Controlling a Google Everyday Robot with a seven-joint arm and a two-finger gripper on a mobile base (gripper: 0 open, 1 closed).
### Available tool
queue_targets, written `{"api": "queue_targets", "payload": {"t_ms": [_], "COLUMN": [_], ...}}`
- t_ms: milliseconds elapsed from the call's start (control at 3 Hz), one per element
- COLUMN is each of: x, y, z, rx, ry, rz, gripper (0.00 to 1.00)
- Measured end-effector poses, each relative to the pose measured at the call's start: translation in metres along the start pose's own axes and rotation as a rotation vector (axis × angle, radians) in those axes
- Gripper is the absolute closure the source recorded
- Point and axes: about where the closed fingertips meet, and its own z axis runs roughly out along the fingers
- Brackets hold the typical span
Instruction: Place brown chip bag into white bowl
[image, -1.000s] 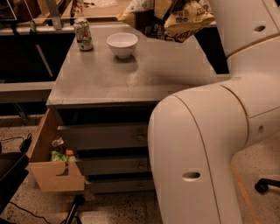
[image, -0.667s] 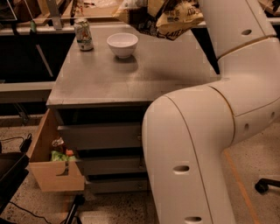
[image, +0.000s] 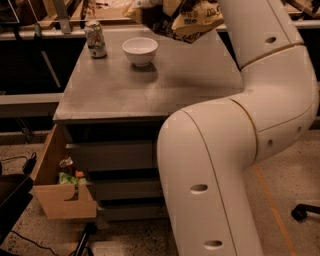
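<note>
- One large white arm fills the right side of the view, bending up from the floor and over the desk's right edge.
- Grey desk stands in the middle, with closed drawer fronts below its top.
- Cardboard box stands open at the lower left, with green items inside.
- Brown chip bag is crumpled and held in the air over the desk's far side, up and to the right of the white bowl, not touching it.
- White bowl sits upright on the desk's far part, nothing visible in it.
- Green-and-white can stands upright left of the bowl, near it but apart.
- Gripper is at the top of the view, its fingers closed on the bag and mostly hidden by foil.
</note>
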Motion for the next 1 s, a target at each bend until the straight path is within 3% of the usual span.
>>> {"api": "queue_targets", "payload": {"t_ms": [333, 667, 1000], "x": [-0.022, -0.035, -0.041], "y": [-0.012, -0.017, -0.020], "z": [0.016, 0.030, 0.047], "rx": [0.050, 0.080, 0.086], "ry": [-0.063, -0.085, -0.109], "rz": [-0.002, 0.000, 0.018], "gripper": [1.00, 1.00, 1.00]}}
